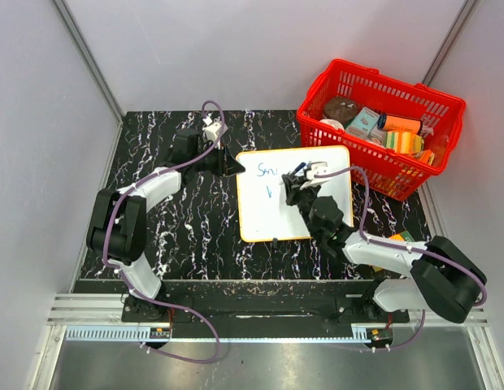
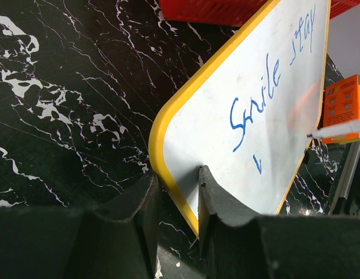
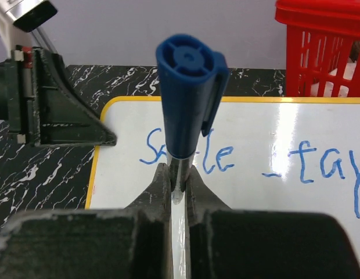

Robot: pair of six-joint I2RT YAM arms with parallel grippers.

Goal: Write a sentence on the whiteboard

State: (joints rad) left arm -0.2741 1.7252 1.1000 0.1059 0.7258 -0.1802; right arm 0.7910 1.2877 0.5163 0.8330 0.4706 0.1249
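The whiteboard (image 1: 293, 207), with a thin orange-yellow frame, is held tilted up over the black marble table. The sentence (image 2: 267, 87) on it reads "Smile stay" in blue, with one short blue stroke below. It also shows in the right wrist view (image 3: 226, 157). My left gripper (image 1: 234, 168) holds the board's left edge near its far corner. The yellow frame sits between the jaws (image 2: 176, 174), with one finger on the white face. My right gripper (image 1: 299, 180) is shut (image 3: 177, 171) on a blue-capped marker (image 3: 189, 87). The marker stands over the board's upper middle, its tip (image 2: 312, 135) just off the surface.
A red basket (image 1: 398, 79) full of packages stands at the back right, touching the board's far right corner. An orange box (image 2: 342, 99) lies on the table beside my right arm. Grey walls close in the table on the left, back and right.
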